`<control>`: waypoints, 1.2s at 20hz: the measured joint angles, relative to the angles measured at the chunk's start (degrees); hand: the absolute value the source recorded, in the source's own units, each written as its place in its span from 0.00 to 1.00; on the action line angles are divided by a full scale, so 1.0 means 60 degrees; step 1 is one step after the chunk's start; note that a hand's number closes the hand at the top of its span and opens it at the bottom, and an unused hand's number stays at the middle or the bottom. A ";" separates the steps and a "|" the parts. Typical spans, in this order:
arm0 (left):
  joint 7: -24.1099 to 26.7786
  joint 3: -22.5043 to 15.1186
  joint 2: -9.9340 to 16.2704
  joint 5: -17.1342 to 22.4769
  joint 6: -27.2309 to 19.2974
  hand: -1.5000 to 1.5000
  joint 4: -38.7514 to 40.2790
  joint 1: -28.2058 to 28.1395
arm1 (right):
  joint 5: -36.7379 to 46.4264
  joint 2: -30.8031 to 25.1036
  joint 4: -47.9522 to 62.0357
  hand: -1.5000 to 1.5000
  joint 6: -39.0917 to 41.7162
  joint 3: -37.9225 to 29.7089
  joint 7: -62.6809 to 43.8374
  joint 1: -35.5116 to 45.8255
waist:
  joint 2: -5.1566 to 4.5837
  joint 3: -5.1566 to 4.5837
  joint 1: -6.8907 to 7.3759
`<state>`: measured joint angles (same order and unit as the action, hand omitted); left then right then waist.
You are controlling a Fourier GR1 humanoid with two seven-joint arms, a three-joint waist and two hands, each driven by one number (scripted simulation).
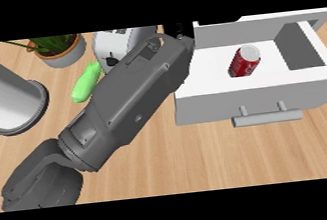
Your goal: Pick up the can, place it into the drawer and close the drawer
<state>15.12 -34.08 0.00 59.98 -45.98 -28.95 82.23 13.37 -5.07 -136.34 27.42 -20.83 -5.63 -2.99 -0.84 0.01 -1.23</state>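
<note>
While you read the head view, note that only one arm shows, and it covers much of the left half.

Can (pixel 244 61): red, standing upright inside the open drawer, pale end up. It sits right of the drawer floor's middle, apart from the walls. Nothing touches it.

Drawer (pixel 217 99): white, pulled out toward you, open at the top. The front panel faces 6 o'clock.

Handle (pixel 267 117): grey bar on two short posts on the drawer front, at 6 o'clock from the can.

Forearm (pixel 132 102): grey, runs diagonally from 7 o'clock up to 1 o'clock, its upper end just beside the drawer's left wall. It is the left arm.

Hand (pixel 178 29): only a small black part shows past the forearm's upper end, at 10 o'clock from the can, near the drawer's back left corner. Fingers are hidden, so you cannot tell whether it is released or clenched. It is not on the can.

Other hand: not visible.

Green object (pixel 86 82): light green, elongated, lying on the counter at 9 o'clock from the forearm's middle, partly hidden by it.

Potted plant (pixel 60 47): grey pot, green leaves, at 11 o'clock in the view.

White appliance (pixel 119 44): partly behind the forearm, at 3 o'clock from the plant.

Grey cylinder (pixel 2 99): large, standing upright at 9 o'clock in the view, its flared rim toward 5 o'clock.

Counter (pixel 201 158): light wood.
</note>
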 measured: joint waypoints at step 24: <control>-0.1507 0.0066 0.1432 -0.0963 -0.0084 0.00 -0.1446 -0.0811 | 0.7915 -0.0617 0.8215 0.00 -0.3745 0.3773 0.1737 0.4834 | 0.0119 -0.0002 0.0565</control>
<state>6.07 -33.68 8.59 54.20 -46.49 -37.63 77.37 60.86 -8.77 -87.06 4.94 1.81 4.79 26.01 -0.12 0.00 2.15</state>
